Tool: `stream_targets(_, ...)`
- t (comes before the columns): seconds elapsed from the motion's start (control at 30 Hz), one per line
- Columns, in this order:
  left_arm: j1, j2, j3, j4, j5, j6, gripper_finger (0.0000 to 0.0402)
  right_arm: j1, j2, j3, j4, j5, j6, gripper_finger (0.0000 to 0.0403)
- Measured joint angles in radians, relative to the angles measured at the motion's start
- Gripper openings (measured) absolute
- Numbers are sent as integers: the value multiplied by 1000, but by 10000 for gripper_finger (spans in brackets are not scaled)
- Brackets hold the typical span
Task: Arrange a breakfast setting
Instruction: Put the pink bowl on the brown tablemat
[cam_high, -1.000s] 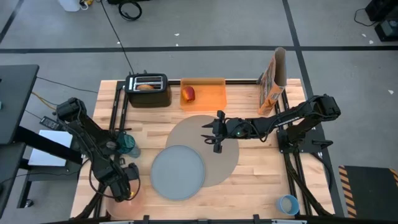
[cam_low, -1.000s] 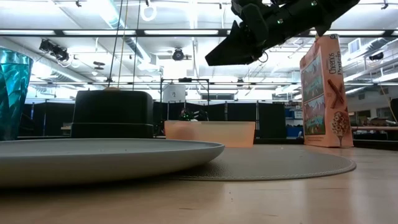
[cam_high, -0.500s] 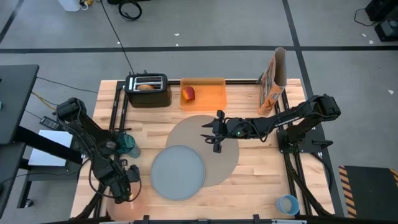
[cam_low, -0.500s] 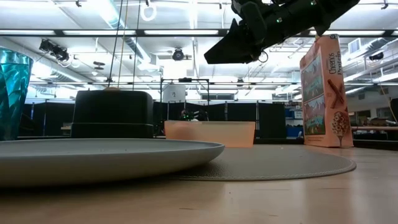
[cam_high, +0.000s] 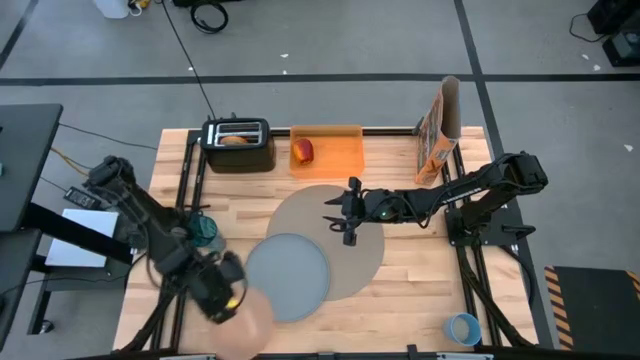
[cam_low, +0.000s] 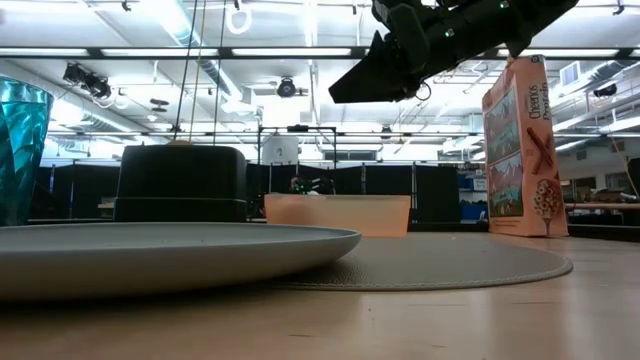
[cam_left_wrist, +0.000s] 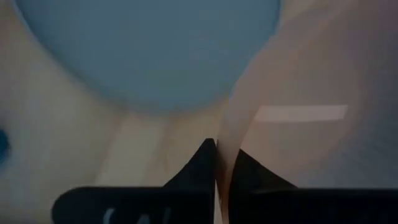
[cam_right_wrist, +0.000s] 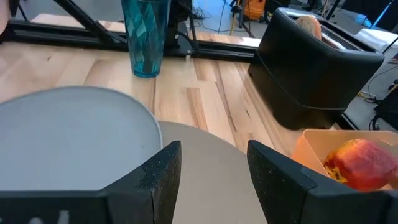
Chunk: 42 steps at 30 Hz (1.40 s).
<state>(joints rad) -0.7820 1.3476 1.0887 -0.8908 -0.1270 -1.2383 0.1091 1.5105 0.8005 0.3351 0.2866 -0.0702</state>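
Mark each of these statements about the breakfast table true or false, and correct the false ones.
1. The grey plate lies on the taupe mat. True.
2. The red apple sits on the plate. False: it is in the orange tray.
3. A bagel is in the black toaster. True.
4. The right hand grips the cereal box. False: it hovers open over the mat, holding nothing.
5. The left hand is shut on the pale pink bowl beside the plate. True.

Bare mat lies open beside the plate; toaster and tray wall the far edge.
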Motion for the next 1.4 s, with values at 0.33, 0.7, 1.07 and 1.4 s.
stream_targets(0.33, 432, 15, 0, 108, -26, 503, 12, 101, -160, 29, -533, 294, 95, 188)
stream_targets(0.7, 775, 195, 82, 270, 199, 889, 12, 117, -249, 29, -887, 242, 307, 188)
stream_targets(1.07, 953, 518, 340, 210, 197, 1067, 13, 119, -252, 28, -1117, 205, 463, 188)
stream_targets(1.4, 1013, 649, 423, 197, 196, 1063, 14, 119, -253, 28, -1168, 183, 561, 188)
